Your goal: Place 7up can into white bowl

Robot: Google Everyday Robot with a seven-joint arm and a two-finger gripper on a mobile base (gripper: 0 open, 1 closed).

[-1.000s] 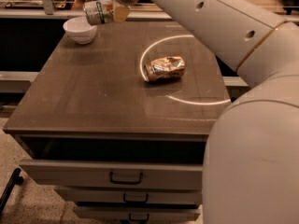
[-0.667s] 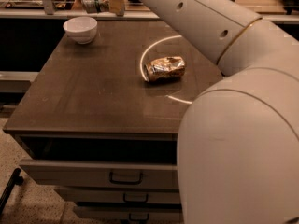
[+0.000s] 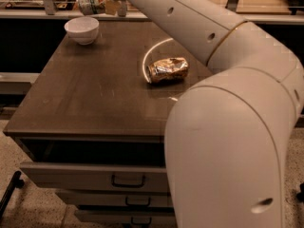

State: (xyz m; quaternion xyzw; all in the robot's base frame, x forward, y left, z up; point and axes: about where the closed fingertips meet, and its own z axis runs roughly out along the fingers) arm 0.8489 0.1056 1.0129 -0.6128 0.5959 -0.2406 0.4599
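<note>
The gripper (image 3: 110, 6), fingers closed on the 7up can (image 3: 91, 3), held it long axis horizontal, above and just behind the white bowl (image 3: 81, 30) on the desk (image 3: 95, 94).

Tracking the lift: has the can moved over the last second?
Yes. The can, in the gripper, is now higher above the bowl, near the top edge.

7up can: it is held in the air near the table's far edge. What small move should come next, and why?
Probably lower it a little toward the bowl. The gripper holds the 7up can on its side, seemingly above and slightly beyond the upright white bowl, well apart from the foil bag.
</note>
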